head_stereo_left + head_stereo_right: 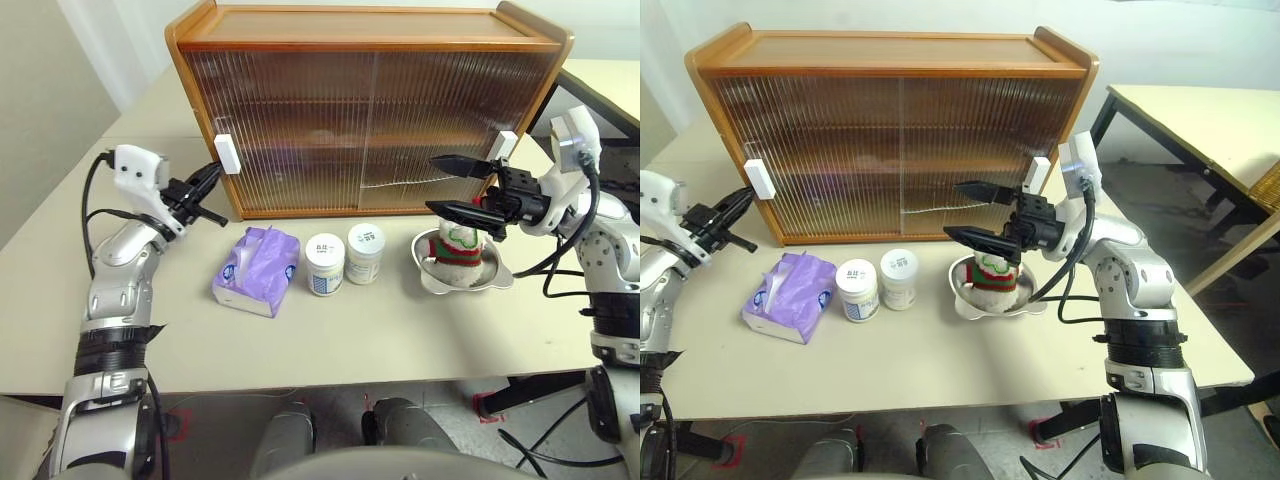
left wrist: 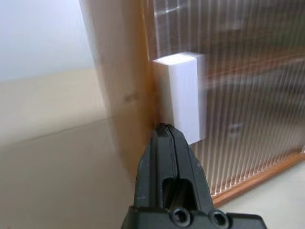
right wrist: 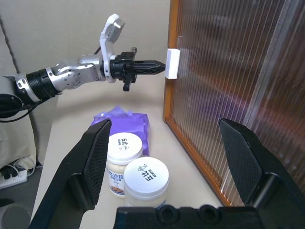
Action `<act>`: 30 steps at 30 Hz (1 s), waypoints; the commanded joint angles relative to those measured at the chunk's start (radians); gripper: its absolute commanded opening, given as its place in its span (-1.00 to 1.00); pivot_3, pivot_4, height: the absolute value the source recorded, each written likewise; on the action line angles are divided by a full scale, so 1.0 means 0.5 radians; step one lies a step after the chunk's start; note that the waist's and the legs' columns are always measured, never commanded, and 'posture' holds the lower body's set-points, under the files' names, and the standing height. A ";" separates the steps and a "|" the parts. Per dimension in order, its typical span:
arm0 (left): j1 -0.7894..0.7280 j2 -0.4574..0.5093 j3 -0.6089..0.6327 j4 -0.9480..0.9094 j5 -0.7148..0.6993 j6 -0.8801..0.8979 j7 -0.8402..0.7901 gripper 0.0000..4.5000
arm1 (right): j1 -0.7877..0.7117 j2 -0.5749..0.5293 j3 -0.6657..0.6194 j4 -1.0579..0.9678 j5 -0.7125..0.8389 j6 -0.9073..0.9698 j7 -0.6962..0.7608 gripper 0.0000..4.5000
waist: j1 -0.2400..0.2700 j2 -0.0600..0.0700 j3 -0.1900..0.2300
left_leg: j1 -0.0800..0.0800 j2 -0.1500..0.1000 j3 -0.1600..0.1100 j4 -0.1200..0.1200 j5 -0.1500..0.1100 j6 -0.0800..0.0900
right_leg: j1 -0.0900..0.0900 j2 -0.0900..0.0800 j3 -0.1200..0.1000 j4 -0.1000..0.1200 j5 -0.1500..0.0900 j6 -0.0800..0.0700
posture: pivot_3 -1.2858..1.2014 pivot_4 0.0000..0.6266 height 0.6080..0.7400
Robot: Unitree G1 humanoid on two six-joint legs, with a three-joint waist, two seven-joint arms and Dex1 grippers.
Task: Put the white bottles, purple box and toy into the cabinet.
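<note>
The wooden cabinet (image 1: 370,110) stands at the back of the table with both ribbed doors closed. My left gripper (image 1: 215,172) is shut, and its tips sit right beside the white handle (image 2: 183,95) at the left door's outer edge. Two white bottles (image 1: 325,263) (image 1: 365,252) stand side by side in front of the cabinet, with the purple box (image 1: 258,270) to their left. The toy (image 1: 460,245) sits in a metal bowl (image 1: 495,280) on the right. My right gripper (image 1: 433,183) hangs open just above the toy, pointing left, with nothing held.
A second white handle (image 1: 506,145) is on the cabinet's right edge, behind my right wrist. Another table (image 1: 1200,110) stands off to the right across a gap. The table's front edge runs well in front of the bottles and bowl.
</note>
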State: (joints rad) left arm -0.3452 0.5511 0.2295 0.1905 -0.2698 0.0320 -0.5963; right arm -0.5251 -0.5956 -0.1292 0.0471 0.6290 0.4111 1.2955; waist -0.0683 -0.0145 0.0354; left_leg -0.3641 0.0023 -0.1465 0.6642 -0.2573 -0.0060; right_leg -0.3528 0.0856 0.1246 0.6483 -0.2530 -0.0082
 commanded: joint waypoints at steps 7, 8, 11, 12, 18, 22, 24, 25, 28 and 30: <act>-0.098 -0.025 -0.076 -0.010 0.021 0.052 -0.011 -0.99 | 0.014 -0.053 -0.005 -0.033 0.021 0.023 0.008 1.00 | -0.024 0.001 -0.001 | 0.001 0.000 0.004 0.000 0.000 -0.001 | -0.001 0.007 -0.003 0.000 0.004 -0.007 | -0.10 -0.98 1.00; -0.111 -0.033 -0.088 -0.005 0.024 0.053 -0.014 -0.99 | 0.016 -0.056 -0.009 -0.037 0.025 0.026 0.007 1.00 | -0.027 0.001 -0.001 | 0.001 0.000 0.005 0.000 0.000 -0.001 | -0.001 0.007 -0.003 0.000 0.004 -0.007 | -0.10 -0.98 1.00; -0.166 -0.060 -0.138 0.009 0.036 0.058 -0.027 -0.99 | 0.015 -0.060 -0.012 -0.043 0.033 0.031 0.005 1.00 | -0.028 0.000 -0.001 | 0.001 0.000 0.006 0.000 0.000 -0.001 | -0.001 0.007 -0.002 0.000 0.005 -0.006 | -0.10 -0.99 1.00; -0.181 -0.072 -0.156 0.012 0.040 0.058 -0.028 -0.99 | 0.014 -0.059 -0.012 -0.043 0.034 0.032 0.005 1.00 | -0.029 0.000 -0.001 | 0.000 0.000 0.007 0.001 0.000 -0.001 | -0.001 0.007 -0.002 0.000 0.005 -0.006 | -0.10 -0.99 1.00; -0.240 -0.149 -0.229 0.054 0.050 0.045 -0.027 -0.99 | 0.020 -0.050 -0.014 -0.062 0.051 0.047 -0.013 1.00 | -0.044 0.000 -0.001 | 0.000 -0.001 0.011 0.002 0.000 -0.001 | -0.001 0.006 0.000 0.000 0.006 -0.001 | -0.11 -0.98 1.00; -0.271 -0.195 -0.304 0.085 0.077 0.032 -0.077 -0.99 | 0.014 -0.018 -0.027 -0.060 0.092 0.103 -0.088 1.00 | -0.057 0.000 -0.001 | 0.000 -0.001 0.012 0.002 0.000 -0.001 | -0.001 0.007 0.000 0.000 0.006 -0.001 | -0.11 -0.98 1.00; -0.287 -0.223 -0.349 0.097 0.089 0.026 -0.104 -0.99 | 0.014 0.001 -0.038 -0.064 0.122 0.117 -0.111 1.00 | -0.060 0.000 -0.001 | 0.000 -0.002 0.012 0.004 0.000 -0.001 | 0.000 0.007 0.000 0.000 0.007 0.001 | -0.11 -0.99 1.00; -0.294 -0.234 -0.360 0.108 0.092 0.021 -0.111 -0.99 | 0.015 0.005 -0.040 -0.067 0.127 0.118 -0.119 1.00 | -0.061 0.000 -0.001 | 0.000 -0.002 0.012 0.005 0.000 -0.001 | 0.000 0.007 0.000 0.000 0.008 0.001 | -0.12 -0.99 1.00; -0.322 -0.259 -0.375 0.148 0.098 0.004 -0.119 -0.99 | 0.028 0.007 -0.031 -0.084 0.129 0.120 -0.133 1.00 | -0.071 0.000 -0.001 | -0.001 -0.002 0.012 0.007 0.000 0.000 | 0.000 0.006 0.001 0.000 0.008 0.003 | -0.12 -0.99 1.00; -0.345 -0.278 -0.381 0.179 0.106 -0.009 -0.127 -0.99 | 0.045 0.009 -0.022 -0.101 0.133 0.118 -0.144 1.00 | -0.075 0.000 -0.001 | -0.001 -0.002 0.012 0.007 0.000 0.000 | 0.000 0.006 0.001 0.000 0.008 0.003 | -0.13 -0.99 1.00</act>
State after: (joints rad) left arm -0.5037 0.4180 0.0575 0.2626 -0.2274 0.0411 -0.6510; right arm -0.5160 -0.5917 -0.1376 0.0109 0.6910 0.4621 1.2312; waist -0.1057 -0.0146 0.0348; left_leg -0.3648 0.0014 -0.1404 0.6679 -0.2572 -0.0061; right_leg -0.3530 0.0888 0.1249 0.6483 -0.2489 -0.0065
